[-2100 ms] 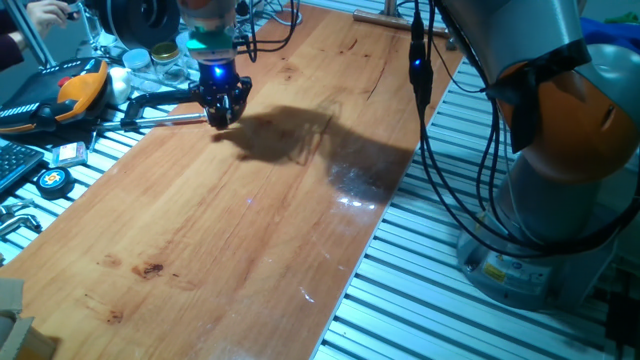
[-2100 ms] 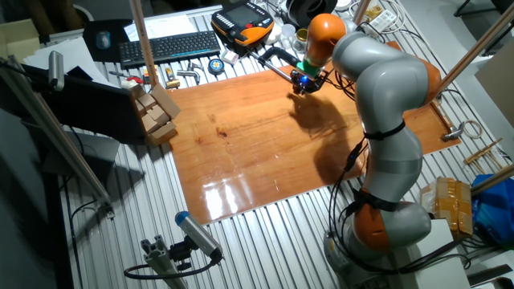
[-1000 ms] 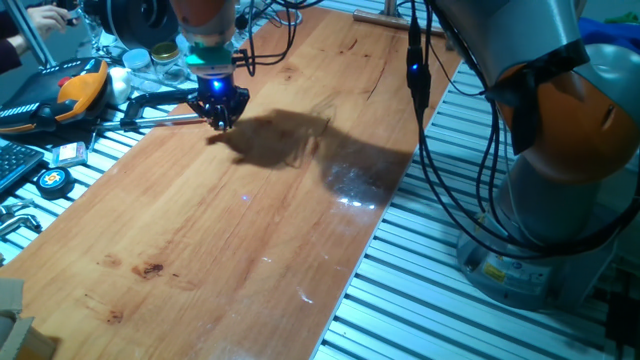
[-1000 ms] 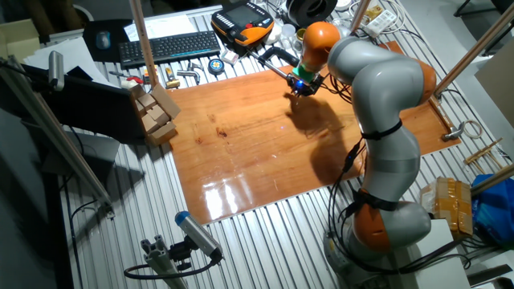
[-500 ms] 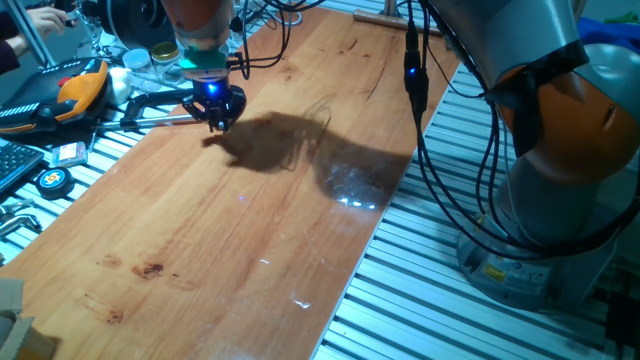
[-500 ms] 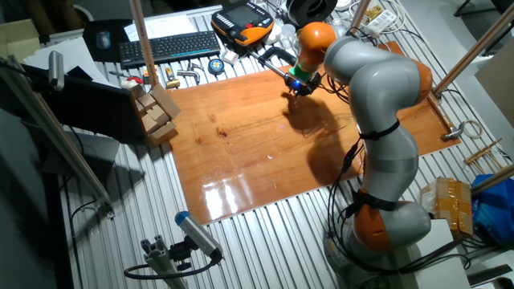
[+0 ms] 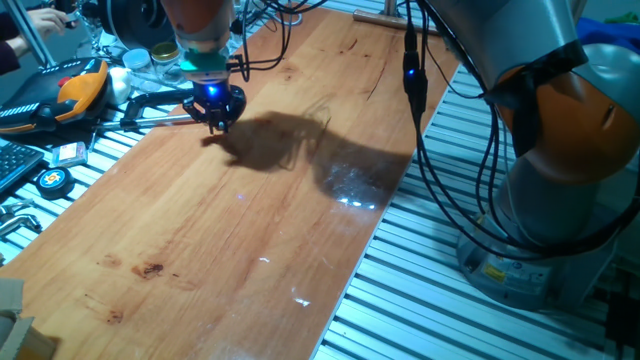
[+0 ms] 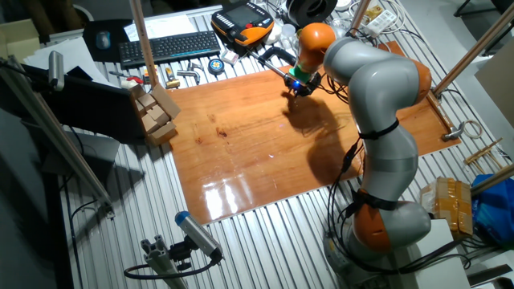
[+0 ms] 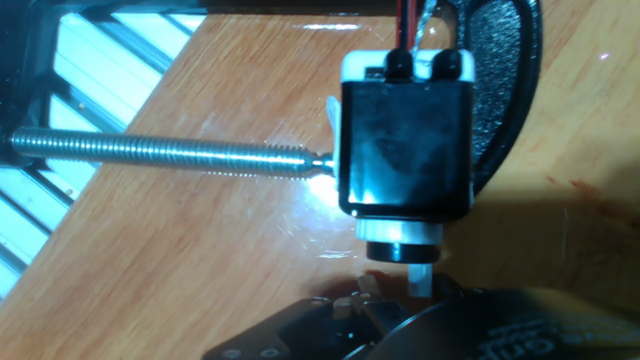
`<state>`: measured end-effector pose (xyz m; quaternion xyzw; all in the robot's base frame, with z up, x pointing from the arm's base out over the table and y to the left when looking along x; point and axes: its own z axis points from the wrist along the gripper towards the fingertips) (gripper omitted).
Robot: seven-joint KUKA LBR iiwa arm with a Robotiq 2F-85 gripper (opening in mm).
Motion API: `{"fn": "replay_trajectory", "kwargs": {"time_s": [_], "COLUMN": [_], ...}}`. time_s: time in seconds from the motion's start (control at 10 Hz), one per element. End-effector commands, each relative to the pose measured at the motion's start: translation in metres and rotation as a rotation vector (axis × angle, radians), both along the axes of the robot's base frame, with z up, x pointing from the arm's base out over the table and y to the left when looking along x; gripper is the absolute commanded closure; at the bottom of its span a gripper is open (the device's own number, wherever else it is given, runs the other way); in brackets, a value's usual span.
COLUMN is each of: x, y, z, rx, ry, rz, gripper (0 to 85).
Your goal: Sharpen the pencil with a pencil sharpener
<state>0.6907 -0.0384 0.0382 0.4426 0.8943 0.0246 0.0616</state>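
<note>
surface: wooden board [image 7: 250, 230], cluttered far edge
gripper [image 7: 214, 118]: at pencil sharpener [image 9: 405, 135]; finger spread unclear
step: stay centred, descend slowly

- One fixed view sits low and close at the near end of the wooden board [image 7: 250, 230], looking along its length toward the cluttered far edge; the arm's base [image 7: 560, 150] fills the right side.
- The other fixed view looks down from high and farther off, from an adjacent side, taking in the whole board [image 8: 265, 152], the keyboard [image 8: 165, 46] and the ribbed table [image 8: 265, 241] around it.
- Both fixed views share the board, the arm and the gripper [image 7: 214, 108] at the board's cluttered edge.
- The hand view looks straight down from very near, filled by a black boxy body [image 9: 405, 140] and a threaded rod [image 9: 170, 152] over the same board's edge.
</note>
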Motion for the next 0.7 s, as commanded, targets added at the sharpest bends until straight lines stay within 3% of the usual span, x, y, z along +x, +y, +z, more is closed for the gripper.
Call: {"fn": "replay_trajectory", "kwargs": {"time_s": [0.0,0.6], "x": [0.0015,0.0088], "y": [0.0020,0.0096], "z": [0.0010,0.0011], "rx": [0.000,0.002], "ry": [0.000,0.001], "rz": [0.000,-0.002], "gripper": [51.0,51.0]}}
